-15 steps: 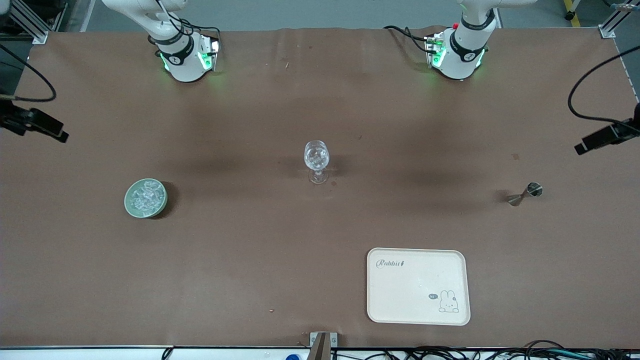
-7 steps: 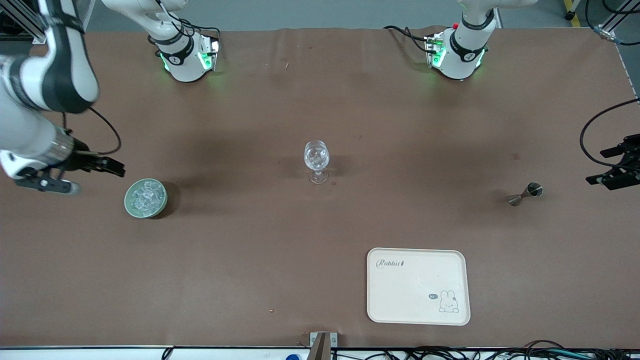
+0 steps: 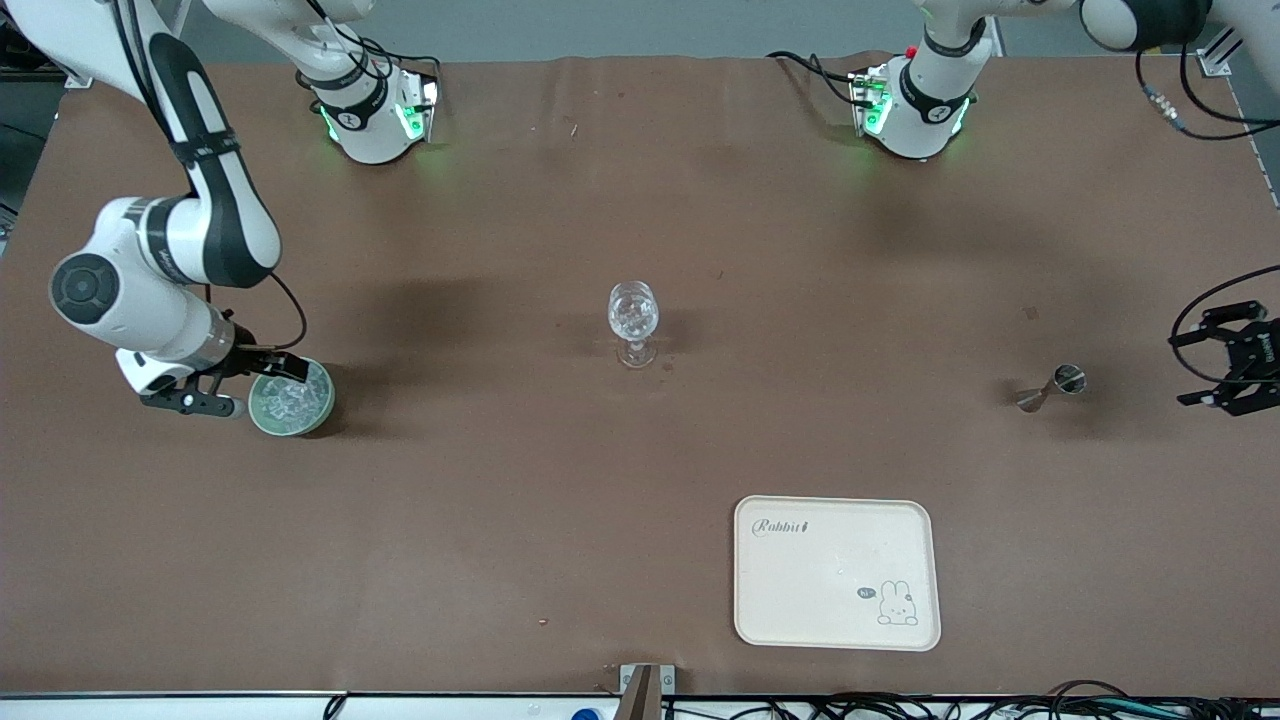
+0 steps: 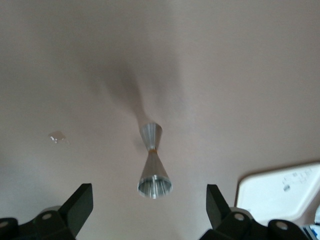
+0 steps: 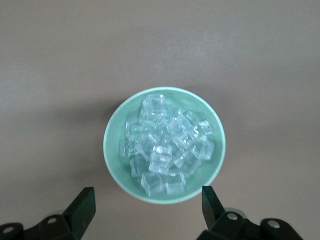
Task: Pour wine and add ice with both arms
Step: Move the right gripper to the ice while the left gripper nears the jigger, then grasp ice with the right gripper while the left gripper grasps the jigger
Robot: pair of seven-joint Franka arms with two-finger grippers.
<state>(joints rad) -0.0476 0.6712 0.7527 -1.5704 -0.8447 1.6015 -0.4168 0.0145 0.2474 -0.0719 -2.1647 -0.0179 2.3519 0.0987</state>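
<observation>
Brown counter point(image 3: 480, 480). Right gripper point(image 3: 245, 385) at bowl's point(image 3: 262, 420) 9 o'clock edge, over ice point(image 5: 167, 150), fingers apart. Left gripper point(image 3: 1215, 372) at jigger's point(image 3: 1045, 390) 3 o'clock, fingers spread, empty.

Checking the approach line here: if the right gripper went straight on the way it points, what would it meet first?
Probably the ice heaped in the green bowl. The right gripper is open and points straight at it, with nothing between; how high above it hangs is unclear.

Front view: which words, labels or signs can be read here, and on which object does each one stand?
"Rabbit": printed on the cream tray, in its corner toward the wine glass.
Small speech bubble beside the tray's rabbit drawing: too small to read.
Nothing else bears readable text.
</observation>
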